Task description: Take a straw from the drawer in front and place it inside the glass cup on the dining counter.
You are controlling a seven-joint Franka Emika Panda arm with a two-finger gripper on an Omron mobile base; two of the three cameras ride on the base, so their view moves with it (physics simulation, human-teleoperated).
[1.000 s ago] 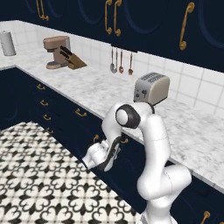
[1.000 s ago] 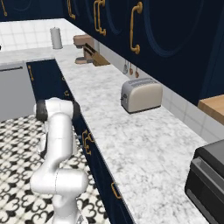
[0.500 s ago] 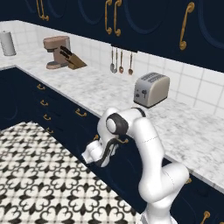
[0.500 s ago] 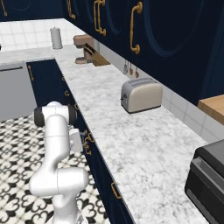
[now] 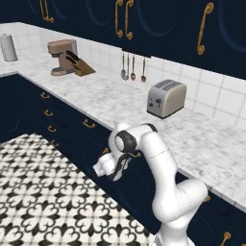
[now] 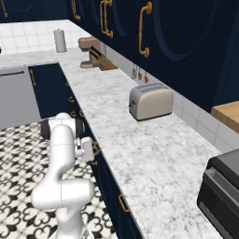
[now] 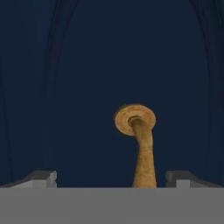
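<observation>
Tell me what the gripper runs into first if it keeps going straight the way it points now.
Most likely the brass handle of the drawer: it rises between the open gripper's two tips, right of centre. The flat navy front lies just behind it, though depth is hard to judge.

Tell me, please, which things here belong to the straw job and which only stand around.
For the job:
- drawer, closed
- its brass handle, between the open jaws of the gripper

Only standing around:
- toaster
- knife block
- coffee machine
- hanging utensils
- paper towel roll

White arm (image 5: pixel 158 158) bent low and forward, fingers (image 7: pixel 41 178) spread wide apart.
</observation>
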